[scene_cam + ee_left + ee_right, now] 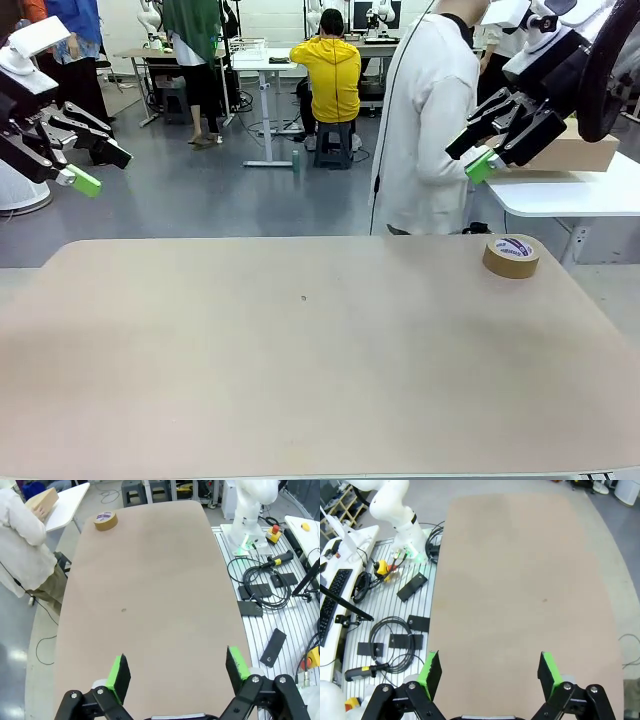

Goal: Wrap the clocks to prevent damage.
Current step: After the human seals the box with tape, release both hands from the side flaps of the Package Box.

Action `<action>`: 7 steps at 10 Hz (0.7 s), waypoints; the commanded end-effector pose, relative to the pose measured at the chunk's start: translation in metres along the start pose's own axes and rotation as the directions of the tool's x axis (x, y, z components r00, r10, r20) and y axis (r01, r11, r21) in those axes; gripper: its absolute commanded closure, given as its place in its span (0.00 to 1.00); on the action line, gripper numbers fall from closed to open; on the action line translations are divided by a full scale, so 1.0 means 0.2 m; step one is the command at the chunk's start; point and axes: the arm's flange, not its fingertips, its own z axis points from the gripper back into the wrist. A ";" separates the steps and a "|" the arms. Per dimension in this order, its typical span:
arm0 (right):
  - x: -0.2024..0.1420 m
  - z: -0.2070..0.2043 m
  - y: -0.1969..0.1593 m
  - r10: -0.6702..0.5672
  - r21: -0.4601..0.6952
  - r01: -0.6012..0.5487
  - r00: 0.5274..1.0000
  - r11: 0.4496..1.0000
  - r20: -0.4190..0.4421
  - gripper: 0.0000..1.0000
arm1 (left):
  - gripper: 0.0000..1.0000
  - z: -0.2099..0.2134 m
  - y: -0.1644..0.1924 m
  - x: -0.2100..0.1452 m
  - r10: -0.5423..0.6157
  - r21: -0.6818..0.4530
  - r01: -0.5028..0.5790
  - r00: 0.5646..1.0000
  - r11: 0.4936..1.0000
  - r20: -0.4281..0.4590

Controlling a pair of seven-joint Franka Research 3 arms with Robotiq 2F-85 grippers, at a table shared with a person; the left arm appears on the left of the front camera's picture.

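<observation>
Facing upward, tape roll (511,256) label unreadable

— What colours am I seeing on the plain beige-pink worktop (300,380)?

— I see one brown roll of packing tape (511,256), its white core printed blue and red. Both black tools (175,672) (487,672) carry bright green pads (118,676).

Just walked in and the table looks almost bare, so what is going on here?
Nothing is being handled on the table yet. Both arms hang raised above it, the left gripper and right gripper with jaws wide open and holding nothing. The table carries a roll of brown tape near its far right corner. A person in a white top stands at the far side, turned to a side table with a cardboard box on it.
</observation>
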 end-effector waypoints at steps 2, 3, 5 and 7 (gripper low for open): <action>0.01 0.00 0.00 -0.003 0.000 0.003 1.000 1.000 0.014 0.00 | 0.00 -0.01 0.00 0.00 -0.009 -0.001 0.009 1.000 1.000 0.010; 0.00 0.00 0.00 0.000 0.000 0.000 1.000 1.000 0.000 0.00 | 0.00 0.00 0.00 0.00 0.000 0.000 0.000 1.000 1.000 0.000; -0.22 0.04 -0.05 0.011 -0.014 -0.009 0.988 1.000 0.156 0.00 | 0.00 0.07 0.03 -0.21 0.025 0.155 -0.059 0.977 0.986 0.211; -0.40 0.11 -0.06 0.059 -0.119 -0.021 0.945 0.993 0.322 0.00 | 0.00 0.15 0.02 -0.42 0.064 0.244 -0.146 0.946 0.959 0.318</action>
